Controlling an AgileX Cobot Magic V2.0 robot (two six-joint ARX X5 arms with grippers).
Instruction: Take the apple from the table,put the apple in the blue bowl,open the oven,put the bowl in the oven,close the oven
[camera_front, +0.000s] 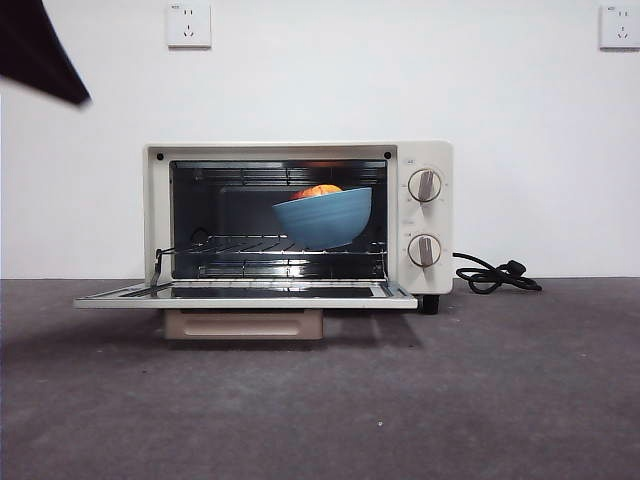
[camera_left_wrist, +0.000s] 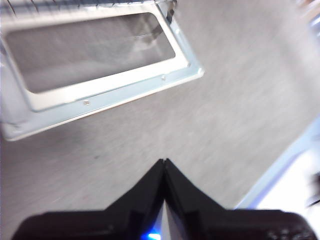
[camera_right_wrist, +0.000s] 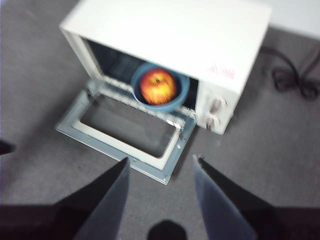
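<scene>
Inside the oven (camera_front: 298, 222), on its wire rack (camera_front: 270, 246), sits the blue bowl (camera_front: 324, 218), toward the side where the two knobs (camera_front: 425, 185) are, with the apple (camera_right_wrist: 158, 86) resting in it; only the apple's top shows above the rim from the front. The oven's door (camera_front: 245, 294) lies dropped flat, level with the table (camera_front: 480, 390), its beige handle (camera_front: 244, 324) hanging under the front edge. The black cord (camera_front: 495, 274) curls on the table just beside the oven's knob side. The right gripper (camera_right_wrist: 161, 161) hangs above and in front of the open door, its jaws partly open with nothing between them. The left gripper (camera_left_wrist: 164, 162) is off near the door's outer corner, over bare table, its jaws pressed together and empty. A dark arm tip (camera_front: 40, 50) shows high above the oven's hinge-side corner.
</scene>
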